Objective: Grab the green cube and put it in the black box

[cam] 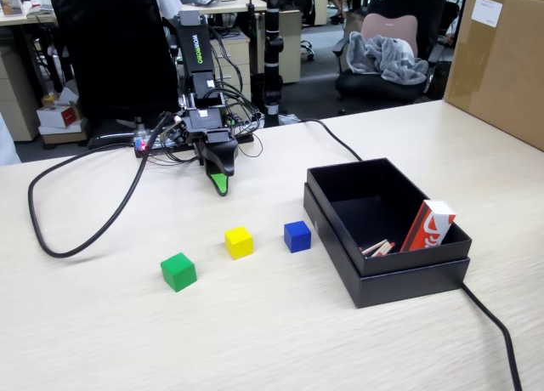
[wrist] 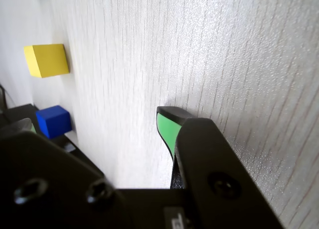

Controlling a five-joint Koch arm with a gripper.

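Note:
The green cube (cam: pixel 178 271) sits on the pale wooden table at the front left in the fixed view; the wrist view does not show it. The black box (cam: pixel 408 280) stands to the right, with a red-and-white packet (cam: pixel 429 225) leaning inside. My gripper (cam: pixel 219 185) points down at the table behind the cubes, well back from the green cube and apart from it. In the wrist view the gripper (wrist: pixel 97 127) is open, with bare table between its green-padded fingertips (wrist: pixel 167 129) and nothing held.
A yellow cube (cam: pixel 239 242) (wrist: pixel 47 59) and a blue cube (cam: pixel 297 236) (wrist: pixel 54 121) lie between the green cube and the box. A black cable (cam: pixel 85 221) loops at the left, another (cam: pixel 497 331) trails from the box. A brown carton (cam: pixel 501 59) stands at the back right.

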